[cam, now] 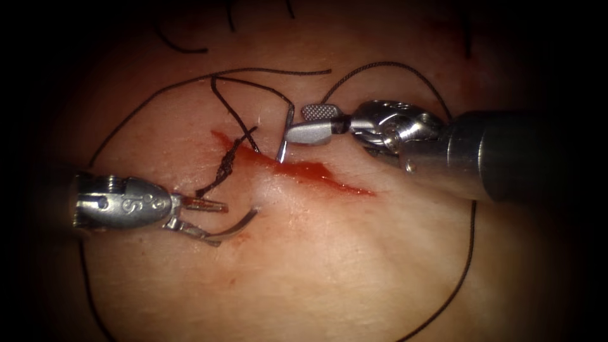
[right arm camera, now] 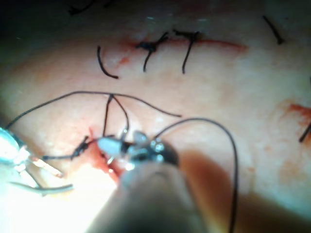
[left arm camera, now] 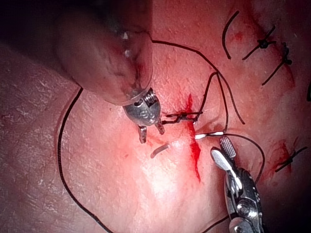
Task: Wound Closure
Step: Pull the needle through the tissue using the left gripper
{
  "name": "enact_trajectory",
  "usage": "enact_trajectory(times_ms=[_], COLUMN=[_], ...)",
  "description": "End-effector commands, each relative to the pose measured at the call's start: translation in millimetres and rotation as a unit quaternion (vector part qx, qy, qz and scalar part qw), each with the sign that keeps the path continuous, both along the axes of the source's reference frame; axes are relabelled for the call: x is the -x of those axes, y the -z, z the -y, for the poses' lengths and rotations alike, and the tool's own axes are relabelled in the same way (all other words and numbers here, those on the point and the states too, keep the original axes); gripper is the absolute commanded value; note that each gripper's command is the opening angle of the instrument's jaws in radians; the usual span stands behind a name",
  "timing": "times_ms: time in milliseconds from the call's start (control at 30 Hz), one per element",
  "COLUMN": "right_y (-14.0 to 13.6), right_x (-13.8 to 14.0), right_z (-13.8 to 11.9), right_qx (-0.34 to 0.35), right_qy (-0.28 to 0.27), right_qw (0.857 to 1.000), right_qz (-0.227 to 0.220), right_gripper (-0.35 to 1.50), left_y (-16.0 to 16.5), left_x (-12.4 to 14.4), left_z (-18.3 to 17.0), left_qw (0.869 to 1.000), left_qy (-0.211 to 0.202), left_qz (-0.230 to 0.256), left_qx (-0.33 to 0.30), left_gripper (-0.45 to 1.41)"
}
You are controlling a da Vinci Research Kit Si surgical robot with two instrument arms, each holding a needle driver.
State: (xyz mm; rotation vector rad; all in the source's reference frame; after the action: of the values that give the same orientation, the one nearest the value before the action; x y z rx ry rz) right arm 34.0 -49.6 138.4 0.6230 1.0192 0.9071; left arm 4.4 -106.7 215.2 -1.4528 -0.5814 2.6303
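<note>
While both tools hung over the tissue [cam: 329, 266], neither one held anything. The left tool [cam: 221, 225] sat on the left side of the cut [cam: 354, 187] with its two jaws spread wide. The lower jaw lay right against the needle's pointed end, and the left wrist view showed those jaws parted with the needle [left arm camera: 159, 150] just beside them. The right tool [cam: 296, 123] came in from the right with its two jaws also parted, the ridged face of one turned up. Its tips were just beside the needle's back end, not clamped on it.

There was one needle [cam: 237, 227], and it was in the tissue. Two pieces of it showed: the curved front part rising out of the surface left of the cut, and the straight-looking back part standing at the cut's far edge, where the red fluid [cam: 316, 171] pooled. The middle of its curve was buried under the cut.

One dark thread [cam: 472, 253] ran in wide loops around the site. One knotted stitch [cam: 228, 161] crossed the left end of the cut. The left wrist view showed three more tied stitches [left arm camera: 264, 43] elsewhere on the tissue.
</note>
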Motion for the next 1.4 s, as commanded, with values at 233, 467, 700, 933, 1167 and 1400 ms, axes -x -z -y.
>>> enact_trajectory(times_ms=[233,467,700,933,1167,1400], right_y=[0.2,0.3,0.2,-0.3,-0.4,-0.4], right_x=[-0.5,1.1,3.7,4.9,4.8,4.8], right_z=[1.1,1.6,2.3,3.2,3.6,4.3], right_qx=[0.004,0.001,0.011,0.018,0.020,0.022], right_qy=[0.028,0.050,0.051,0.052,0.051,0.053], right_qw=[1.000,0.999,0.999,0.999,0.998,0.998], right_qz=[-0.013,-0.011,-0.006,-0.004,-0.005,-0.007], right_gripper=[1.33,1.31,1.31,1.31,1.31,1.31], left_y=[-0.8,0.0,0.0,-0.7,-1.8,-0.8], left_x=[1.0,2.4,4.6,5.3,4.7,4.4], left_z=[1.8,1.9,1.4,0.5,0.0,0.1], left_qw=[1.000,0.997,0.993,0.991,0.990,0.992], left_qy=[-0.004,0.005,0.012,0.013,0.006,-0.036], left_qz=[0.015,0.056,0.088,0.104,0.111,0.116], left_qx=[0.021,0.054,0.075,0.087,0.086,0.033], left_gripper=[0.83,0.78,0.73,0.64,0.26,-0.45])
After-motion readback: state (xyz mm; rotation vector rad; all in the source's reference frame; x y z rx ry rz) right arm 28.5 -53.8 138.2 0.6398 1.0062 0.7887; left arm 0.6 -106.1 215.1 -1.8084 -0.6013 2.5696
